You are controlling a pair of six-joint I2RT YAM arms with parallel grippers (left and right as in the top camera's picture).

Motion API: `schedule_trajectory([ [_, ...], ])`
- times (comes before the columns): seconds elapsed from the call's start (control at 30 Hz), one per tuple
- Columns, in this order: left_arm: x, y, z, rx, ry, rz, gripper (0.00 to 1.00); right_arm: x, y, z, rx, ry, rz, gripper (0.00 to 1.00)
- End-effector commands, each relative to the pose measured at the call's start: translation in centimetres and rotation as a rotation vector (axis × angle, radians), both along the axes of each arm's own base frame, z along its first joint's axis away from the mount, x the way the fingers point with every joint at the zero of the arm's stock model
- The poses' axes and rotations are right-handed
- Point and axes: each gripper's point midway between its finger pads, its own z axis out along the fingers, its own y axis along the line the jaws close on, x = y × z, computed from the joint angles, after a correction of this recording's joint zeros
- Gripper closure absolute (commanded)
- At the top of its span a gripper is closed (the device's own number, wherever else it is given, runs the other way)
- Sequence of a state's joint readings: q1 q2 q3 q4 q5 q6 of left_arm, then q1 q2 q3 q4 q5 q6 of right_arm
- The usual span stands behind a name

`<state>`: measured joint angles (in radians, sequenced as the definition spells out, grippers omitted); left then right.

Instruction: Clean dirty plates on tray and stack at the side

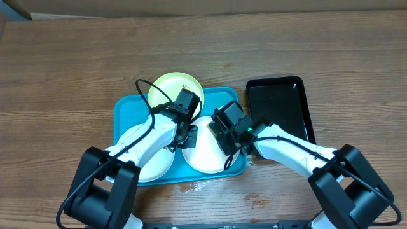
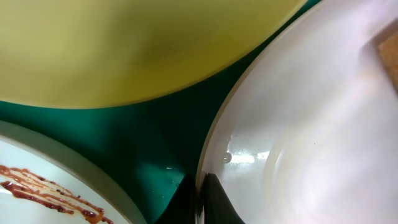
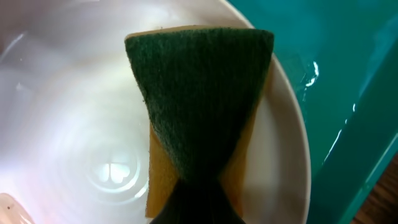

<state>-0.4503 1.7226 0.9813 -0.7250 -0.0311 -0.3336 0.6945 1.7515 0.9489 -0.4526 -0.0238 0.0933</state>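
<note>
The two arms hang closest to the camera, over the tray [image 1: 124,108] on the counter [image 1: 63,63]. A black tray [image 1: 280,105] lies just beside the tray's right end.

All three plates are on the tray. The yellow-green plate [image 1: 175,89] is at its far edge and hangs over the rim. The smeared white plate [image 2: 25,152] is at its left end, and the wet white plate [image 1: 205,156] is at its right end.

The left gripper [image 1: 188,136] is clamped on the wet white plate's rim. The right gripper [image 3: 196,198] is squeezed tight on the sponge [image 3: 199,93], which presses on that plate near its rim. A hard push there may tip the slippery plate or slide it out of the pinch. The two grippers are close and may bump. The sponge is pinched thin and may twist loose.

Water drops [image 1: 193,186] lie on the counter by the tray's near edge, and more may splash out.
</note>
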Motion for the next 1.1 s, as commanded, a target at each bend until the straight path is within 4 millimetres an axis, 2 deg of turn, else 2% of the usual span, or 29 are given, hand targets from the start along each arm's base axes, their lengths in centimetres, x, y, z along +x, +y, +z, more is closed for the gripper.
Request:
schedule_trajectory([
  [0.0, -1.2, 1.0, -1.2, 0.048, 0.038, -0.028, 0.96, 0.1, -1.1, -1.9, -0.058, 0.0, -0.022, 0.96],
  [0.3, -1.3, 1.0, -1.2, 0.049, 0.04, -0.028, 0.96, 0.4, -1.1, -1.7, -0.061, -0.013, 0.014, 0.96],
  [0.43, -1.3, 1.0, -1.2, 0.049, 0.04, -0.028, 0.96, 1.4, -0.8, -0.8, -0.043, -0.023, 0.011, 0.96],
  [0.6, -1.3, 1.0, -1.2, 0.049, 0.041, -0.028, 0.96, 2.6, -0.1, 0.8, 0.075, 0.018, 0.061, 0.96],
  [0.77, -1.3, 1.0, -1.2, 0.049, 0.04, -0.028, 0.96, 5.0, -0.4, 4.3, 0.241, 0.075, 0.035, 0.96],
  [0.9, -1.3, 1.0, -1.2, 0.049, 0.04, -0.028, 0.96, 5.1, 0.0, 7.1, 0.359, 0.128, 0.096, 0.96],
  [1.07, -1.3, 1.0, -1.2, 0.049, 0.04, -0.028, 0.96, 4.2, -0.5, 7.1, 0.338, 0.165, 0.113, 0.96],
])
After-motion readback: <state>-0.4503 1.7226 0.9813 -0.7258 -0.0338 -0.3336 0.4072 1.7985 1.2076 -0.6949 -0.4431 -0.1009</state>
